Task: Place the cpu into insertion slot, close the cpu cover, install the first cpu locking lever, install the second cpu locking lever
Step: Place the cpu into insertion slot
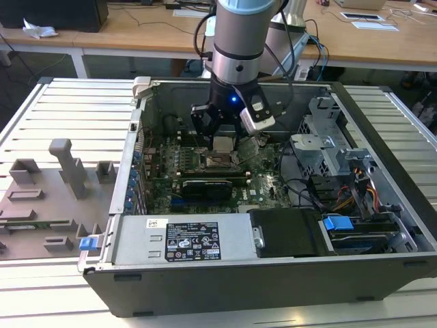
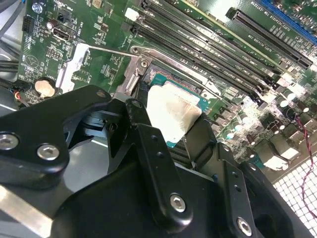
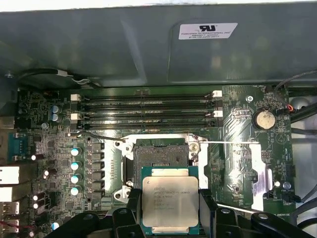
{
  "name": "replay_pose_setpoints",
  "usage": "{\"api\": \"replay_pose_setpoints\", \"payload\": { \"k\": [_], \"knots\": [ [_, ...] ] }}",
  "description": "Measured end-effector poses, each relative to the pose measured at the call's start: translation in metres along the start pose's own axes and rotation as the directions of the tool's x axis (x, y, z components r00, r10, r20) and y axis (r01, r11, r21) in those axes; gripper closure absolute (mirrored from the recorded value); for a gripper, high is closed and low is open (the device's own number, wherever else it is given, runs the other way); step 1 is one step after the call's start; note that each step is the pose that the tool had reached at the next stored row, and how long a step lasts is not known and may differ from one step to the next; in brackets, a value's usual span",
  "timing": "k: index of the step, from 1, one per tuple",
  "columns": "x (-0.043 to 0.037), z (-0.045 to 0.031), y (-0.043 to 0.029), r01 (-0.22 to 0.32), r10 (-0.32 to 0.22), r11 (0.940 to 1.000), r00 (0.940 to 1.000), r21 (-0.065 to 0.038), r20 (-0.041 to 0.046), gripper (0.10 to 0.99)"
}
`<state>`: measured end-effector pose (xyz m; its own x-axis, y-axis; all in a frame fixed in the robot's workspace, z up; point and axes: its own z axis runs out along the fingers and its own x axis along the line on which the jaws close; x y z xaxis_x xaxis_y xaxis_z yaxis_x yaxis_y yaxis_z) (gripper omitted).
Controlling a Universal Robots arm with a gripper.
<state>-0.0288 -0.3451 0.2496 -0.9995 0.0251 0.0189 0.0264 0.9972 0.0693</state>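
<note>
Fingers (image 2: 148,144): clenched on the cpu (image 3: 170,204), pinching two opposite edges.
Cpu: pale top up, lying flat in the grip, just beside the slot (image 3: 161,157) and not seated yet.
Slot: open, dark centre bare inside its metal rim.
Risk: the chip looks offset from the slot, so brought down like this an edge could catch the rim and tip it.
Risk two: the pinch is only on thin edges, so a slip could drop it crooked onto the contacts.

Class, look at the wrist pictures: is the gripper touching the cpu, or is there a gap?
Touching. In both wrist views the jaws of the gripper press against opposite edges of the cpu, holding it over the insertion slot.
</note>
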Motion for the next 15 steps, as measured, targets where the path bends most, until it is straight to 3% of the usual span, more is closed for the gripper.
{"api": "replay_pose_setpoints", "payload": {
  "k": [3, 5, 12, 15],
  "knots": [
    [-0.0030, 0.0012, 0.0069, 0.000, 0.000, 0.9998, 1.0000, 0.021, 0.0005, 0.541],
    [-0.0049, 0.0018, 0.0106, 0.000, -0.001, 0.9996, 1.0000, 0.027, 0.0007, 0.541],
    [-0.0050, 0.0018, 0.0106, -0.001, 0.001, 0.9996, 1.0000, 0.028, 0.0008, 0.541],
    [-0.0050, 0.0019, 0.0107, -0.031, 0.031, 0.9991, 0.9995, 0.028, 0.0029, 0.541]
  ]
}}
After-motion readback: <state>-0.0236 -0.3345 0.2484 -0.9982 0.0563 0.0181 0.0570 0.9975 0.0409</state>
